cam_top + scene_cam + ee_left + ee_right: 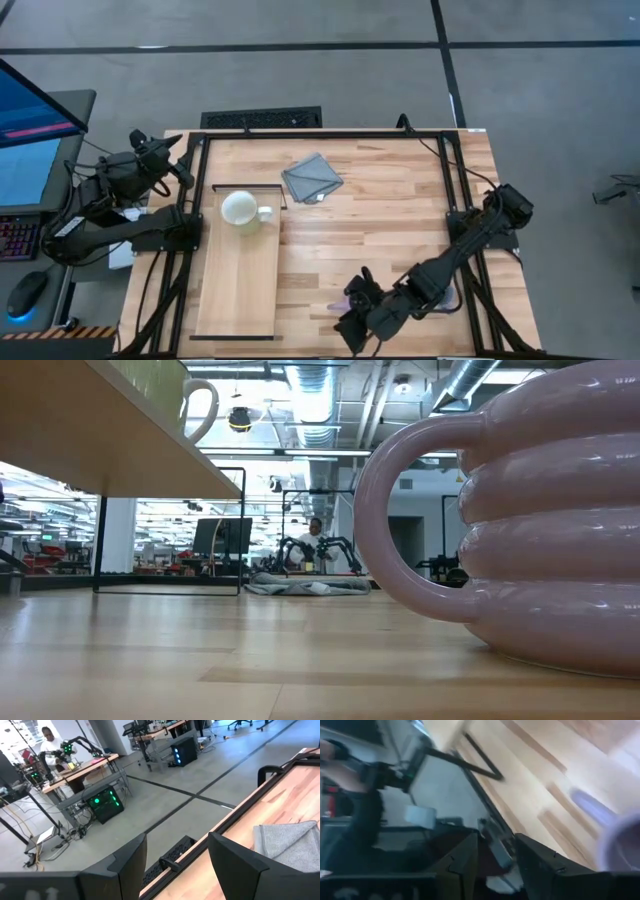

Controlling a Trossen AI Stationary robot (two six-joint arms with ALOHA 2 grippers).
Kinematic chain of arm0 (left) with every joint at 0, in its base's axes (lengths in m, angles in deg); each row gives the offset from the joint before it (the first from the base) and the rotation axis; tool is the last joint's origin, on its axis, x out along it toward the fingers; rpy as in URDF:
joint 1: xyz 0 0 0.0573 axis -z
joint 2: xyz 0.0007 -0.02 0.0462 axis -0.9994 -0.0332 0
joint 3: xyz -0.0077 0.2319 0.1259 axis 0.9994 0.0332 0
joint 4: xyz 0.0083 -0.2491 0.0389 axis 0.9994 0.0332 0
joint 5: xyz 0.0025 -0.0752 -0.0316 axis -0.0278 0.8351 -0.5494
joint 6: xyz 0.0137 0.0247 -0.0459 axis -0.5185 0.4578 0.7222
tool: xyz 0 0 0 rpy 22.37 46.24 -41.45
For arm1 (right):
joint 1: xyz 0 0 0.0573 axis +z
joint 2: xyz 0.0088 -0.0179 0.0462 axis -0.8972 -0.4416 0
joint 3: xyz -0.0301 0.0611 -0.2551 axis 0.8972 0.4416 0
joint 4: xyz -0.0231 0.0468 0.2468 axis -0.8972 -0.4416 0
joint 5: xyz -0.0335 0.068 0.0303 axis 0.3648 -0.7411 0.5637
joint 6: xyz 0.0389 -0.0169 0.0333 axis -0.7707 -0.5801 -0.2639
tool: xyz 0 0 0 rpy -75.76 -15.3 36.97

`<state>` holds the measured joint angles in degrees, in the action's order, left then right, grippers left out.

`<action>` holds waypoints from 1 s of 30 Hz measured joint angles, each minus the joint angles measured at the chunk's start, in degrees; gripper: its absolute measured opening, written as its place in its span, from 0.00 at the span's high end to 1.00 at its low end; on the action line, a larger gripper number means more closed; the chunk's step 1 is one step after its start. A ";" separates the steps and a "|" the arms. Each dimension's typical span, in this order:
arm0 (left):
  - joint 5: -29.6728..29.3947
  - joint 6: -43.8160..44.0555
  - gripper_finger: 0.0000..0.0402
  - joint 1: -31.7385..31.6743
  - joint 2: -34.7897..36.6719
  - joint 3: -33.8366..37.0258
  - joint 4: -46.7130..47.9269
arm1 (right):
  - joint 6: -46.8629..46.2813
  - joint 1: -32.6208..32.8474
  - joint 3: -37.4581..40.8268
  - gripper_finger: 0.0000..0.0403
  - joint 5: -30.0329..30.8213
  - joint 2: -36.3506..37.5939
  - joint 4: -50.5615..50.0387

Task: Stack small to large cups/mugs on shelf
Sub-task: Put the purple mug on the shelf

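1. Purple mug (540, 520) is sitting upright on the tabletop (400, 220) near its front edge, filling the low view; its handle is pointing sideways, toward the shelf side.
2. Right end effector (352, 325) is hovering well above the front edge of the tabletop, near the purple mug (340, 303); in the right wrist view the mug (615, 837) is lying off to one side of the fingers (540, 860), not between them. The fingers are standing partly apart, gripping nothing.
3. Cream-white mug (242, 211) is standing upright on the shelf (235, 290) near its far end, mouth up, handle pointing toward the middle of the tabletop.
4. Shelf is running lengthwise from the far side to the front along the tabletop's left part.
5. Left end effector (180, 165) is waiting off the far left corner, fingers (127, 865) spread, holding nothing, well apart from both mugs.
6. Grey cloth (312, 178) is lying folded beyond the cream-white mug.
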<state>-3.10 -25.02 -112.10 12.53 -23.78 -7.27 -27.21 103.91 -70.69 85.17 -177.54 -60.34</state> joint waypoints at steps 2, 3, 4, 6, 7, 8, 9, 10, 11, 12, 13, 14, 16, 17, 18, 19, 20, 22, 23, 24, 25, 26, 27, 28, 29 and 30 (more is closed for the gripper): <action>0.00 -0.04 0.50 0.00 0.00 0.00 0.23 | -3.87 0.32 0.00 0.65 -1.16 0.00 -3.19; 0.00 -0.05 0.50 0.00 0.00 0.00 0.28 | -5.97 0.49 0.00 0.66 -1.92 0.00 -4.39; 0.00 -0.05 0.50 0.00 0.00 0.00 0.27 | -7.92 0.72 0.00 0.68 -2.70 0.00 -5.48; 0.00 -0.19 0.50 0.00 0.00 0.00 0.27 | -10.63 1.07 0.00 0.70 -3.45 0.00 -6.30; 0.00 -0.31 0.50 0.00 0.00 0.00 0.27 | -11.48 1.26 0.00 0.72 -3.45 0.00 -6.33; 0.00 -0.31 0.50 0.00 0.00 0.00 0.25 | -12.09 1.43 0.00 0.72 -3.41 0.00 -6.33; 0.00 -0.31 0.50 0.00 0.00 0.00 0.25 | -12.80 1.51 0.00 0.73 -3.44 0.00 -6.33; -0.02 -0.31 0.50 0.00 0.00 0.00 0.25 | -13.74 1.68 0.00 0.74 -3.51 0.00 -6.33; 0.00 -0.31 0.50 0.00 0.00 0.00 0.25 | -14.87 1.94 0.00 0.74 -3.66 0.00 -6.32; 0.00 -0.31 0.50 0.00 0.00 0.00 0.23 | -16.14 2.19 0.00 0.75 -3.91 0.00 -6.30; 0.00 -0.31 0.50 0.00 0.00 0.00 0.25 | -17.51 2.43 0.00 0.75 -4.42 0.00 -6.30; 0.00 -0.31 0.50 0.00 0.00 0.00 0.25 | -18.93 2.71 0.00 0.76 -4.70 0.00 -6.46; -0.01 -0.31 0.50 0.00 0.00 0.00 0.25 | -21.51 3.21 0.00 0.76 -4.80 0.02 -7.51; 0.00 -0.31 0.50 0.00 0.00 0.00 0.25 | -22.76 3.43 0.00 0.76 -4.84 0.01 -8.38; -0.02 -0.31 0.50 0.00 0.00 0.00 0.24 | -24.13 3.58 0.00 0.77 -4.88 0.02 -9.88; -0.02 -0.31 0.50 0.00 0.00 0.00 0.22 | -25.64 3.76 0.00 0.77 -4.93 0.02 -11.76; -0.02 -0.31 0.50 0.00 0.00 0.00 0.24 | -27.25 3.93 0.00 0.77 -4.96 0.02 -13.81; -0.02 -0.31 0.50 0.00 0.00 0.00 0.23 | -30.41 4.15 0.00 0.78 -5.03 0.02 -17.45; -0.02 -0.31 0.50 0.00 0.00 0.00 0.25 | -31.46 4.16 0.00 0.79 -5.15 0.02 -18.59; -0.02 -0.31 0.50 0.00 0.00 0.00 0.25 | -32.12 4.16 0.00 0.79 -5.20 0.02 -19.09; -0.02 -0.31 0.50 0.00 0.00 0.00 0.24 | -32.29 4.16 0.00 0.80 -5.19 0.02 -19.04; -0.02 -0.31 0.50 0.00 0.00 0.00 0.23 | -32.29 4.16 0.00 0.80 -5.11 0.02 -18.82; -0.02 -0.31 0.50 0.00 0.00 0.00 0.25 | -32.20 4.16 0.00 0.80 -4.96 0.02 -18.48; -0.02 -0.31 0.50 0.00 0.00 0.00 0.25 | -31.48 4.16 0.00 0.80 -4.96 0.02 -18.26; -0.02 -0.31 0.50 0.00 0.00 0.00 0.25 | -30.54 4.16 0.00 0.80 -4.93 0.02 -18.30; -0.02 -0.31 0.50 0.00 0.00 0.00 0.23 | -29.68 4.16 0.00 0.80 -4.93 0.02 -18.53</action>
<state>-3.13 -25.33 -112.10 12.53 -23.78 -7.04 -56.89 108.06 -70.69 80.23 -177.51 -78.87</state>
